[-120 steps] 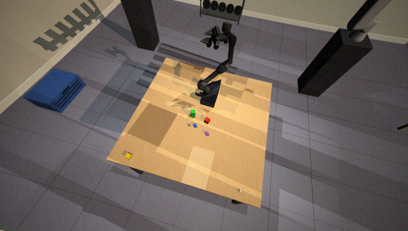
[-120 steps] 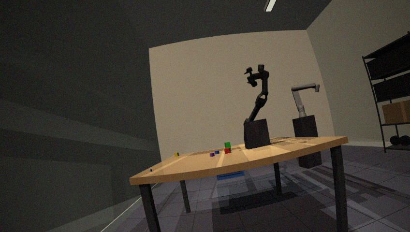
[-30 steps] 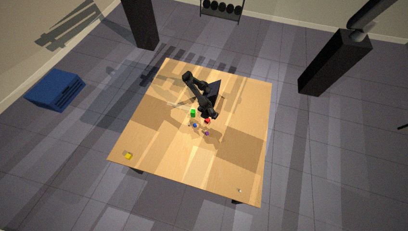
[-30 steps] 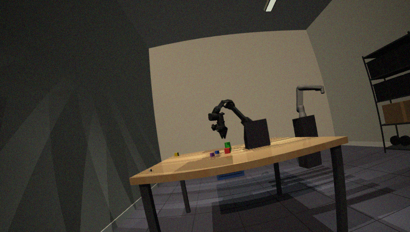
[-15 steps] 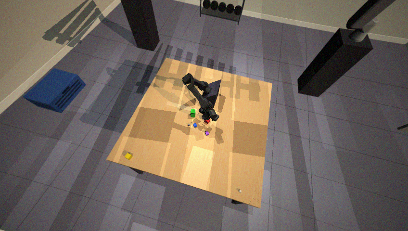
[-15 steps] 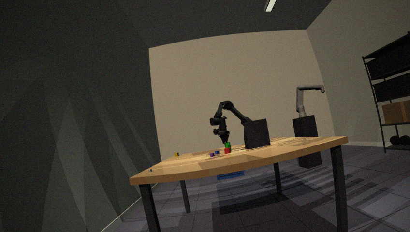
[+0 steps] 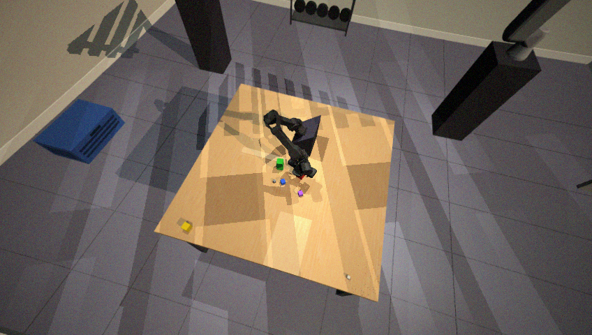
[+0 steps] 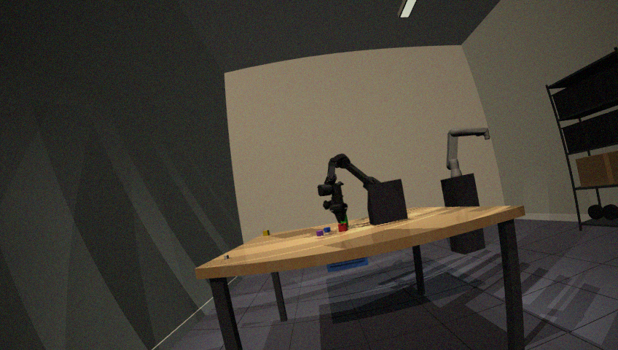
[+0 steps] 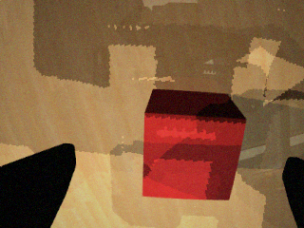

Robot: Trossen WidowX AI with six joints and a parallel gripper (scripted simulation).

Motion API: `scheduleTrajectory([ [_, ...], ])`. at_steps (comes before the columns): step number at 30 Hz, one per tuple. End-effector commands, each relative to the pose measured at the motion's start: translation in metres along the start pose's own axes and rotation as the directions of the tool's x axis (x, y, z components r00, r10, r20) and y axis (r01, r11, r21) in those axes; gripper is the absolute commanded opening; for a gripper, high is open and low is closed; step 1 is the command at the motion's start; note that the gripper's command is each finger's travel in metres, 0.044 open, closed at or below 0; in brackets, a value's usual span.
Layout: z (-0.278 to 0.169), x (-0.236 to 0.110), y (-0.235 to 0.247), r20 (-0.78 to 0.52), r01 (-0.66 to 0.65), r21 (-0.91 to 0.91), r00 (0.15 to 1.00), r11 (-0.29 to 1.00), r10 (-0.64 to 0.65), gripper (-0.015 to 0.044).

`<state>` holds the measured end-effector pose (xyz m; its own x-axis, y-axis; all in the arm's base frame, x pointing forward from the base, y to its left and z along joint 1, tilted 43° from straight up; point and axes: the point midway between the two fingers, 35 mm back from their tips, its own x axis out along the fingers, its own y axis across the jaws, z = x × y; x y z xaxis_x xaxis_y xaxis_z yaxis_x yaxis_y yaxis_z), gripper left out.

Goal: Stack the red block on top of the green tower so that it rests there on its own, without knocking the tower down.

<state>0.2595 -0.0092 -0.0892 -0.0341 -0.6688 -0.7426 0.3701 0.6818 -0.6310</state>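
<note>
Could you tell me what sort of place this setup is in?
Probably a workshop or lab room: a wooden table carries a small arm, a second arm stands on a pedestal, and a metal shelf rack holds a cardboard box.

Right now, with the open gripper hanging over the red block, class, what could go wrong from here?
1. The green tower stands close beside the arm; a careless lift might topple it.
2. The red block sits nearer one finger of the gripper, so closing could push it sideways or turn it.
</note>
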Motion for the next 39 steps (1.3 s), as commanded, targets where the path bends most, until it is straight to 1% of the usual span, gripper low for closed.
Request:
scheduleTrajectory([
  [1, -0.003, 0.009, -0.003, -0.007, 0.011, -0.008, 1.0, 1.0, -0.011, 0.044],
  [22, -0.004, 0.043, -0.005, -0.006, 0.015, -0.008, 1.0, 1.0, -0.015, 0.044],
  [38, -0.004, 0.043, -0.005, -0.006, 0.015, -0.008, 1.0, 1.0, -0.015, 0.044],
  [39, -0.004, 0.043, -0.005, -0.006, 0.015, -0.008, 1.0, 1.0, -0.015, 0.0414],
])
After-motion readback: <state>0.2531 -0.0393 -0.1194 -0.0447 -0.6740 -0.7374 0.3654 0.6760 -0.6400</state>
